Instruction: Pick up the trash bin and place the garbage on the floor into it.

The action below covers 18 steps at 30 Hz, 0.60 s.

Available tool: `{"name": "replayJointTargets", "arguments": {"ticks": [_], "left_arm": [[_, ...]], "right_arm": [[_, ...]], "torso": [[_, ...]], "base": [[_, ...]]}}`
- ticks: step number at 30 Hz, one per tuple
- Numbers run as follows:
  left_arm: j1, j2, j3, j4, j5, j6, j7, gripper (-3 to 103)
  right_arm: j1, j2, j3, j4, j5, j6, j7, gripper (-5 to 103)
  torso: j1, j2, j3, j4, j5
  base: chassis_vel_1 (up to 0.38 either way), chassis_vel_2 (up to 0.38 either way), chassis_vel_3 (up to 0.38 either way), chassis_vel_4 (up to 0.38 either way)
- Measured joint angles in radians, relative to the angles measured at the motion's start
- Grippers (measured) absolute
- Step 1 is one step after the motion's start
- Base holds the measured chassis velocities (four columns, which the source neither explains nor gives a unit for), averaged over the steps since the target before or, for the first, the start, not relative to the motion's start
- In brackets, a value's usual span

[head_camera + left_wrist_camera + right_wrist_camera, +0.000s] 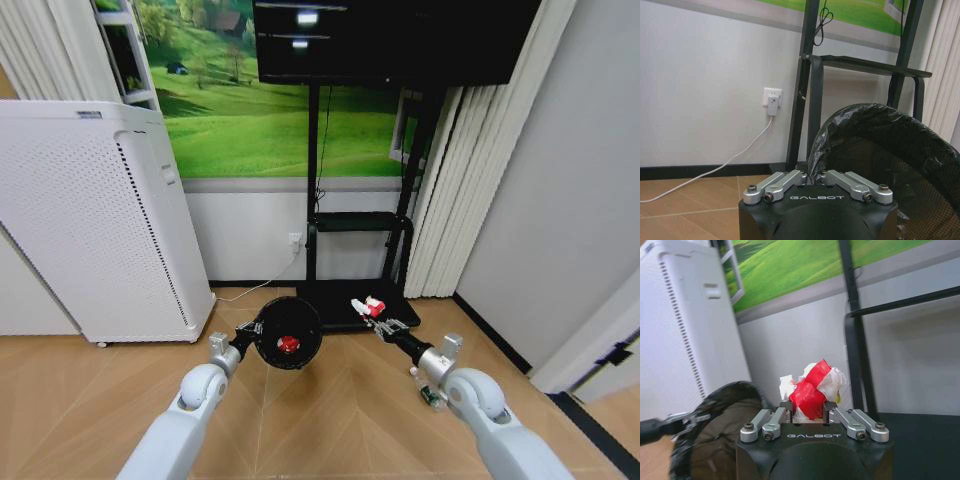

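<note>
I see a clear bottle [427, 388] on the floor beside my right arm; right gripper [375, 315] jaws clench 1 red-and-white wrapper [812, 389], left gripper [813, 178] jaws pinch the trash bin [288, 333] rim, both arms outstretched

A black wire-mesh trash bin [288, 333] with a black liner held a red item [289, 344]. A crumpled wrapper [812, 388] was red and white. The floor [320, 420] showed tan herringbone wood.
</note>
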Motion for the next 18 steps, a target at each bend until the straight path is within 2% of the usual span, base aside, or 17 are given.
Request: {"name": "replayJointTargets", "arguments": {"ticks": [5, 18], "left_arm": [[-0.022, 0.003, 0.011, 0.018, -0.013, 0.0, 0.0, 4], [-0.111, -0.061, 0.124, 0.1, -0.02, -0.003, -0.006, 4]], "right_arm": [[0.003, -0.025, -0.055, 0.037, -0.035, 0.007, 0.0, 29], [0.12, -0.011, -0.227, 0.009, -0.108, -0.008, 0.044, 29]], "torso": [[0.0, 0.0, 0.0, 0.0001, 0.0001], [0.0, 0.0, 0.0, 0.0, 0.0]], "base": [[0.0, 0.0, 0.0, 0.0], [0.0, 0.0, 0.0, 0.0]]}}
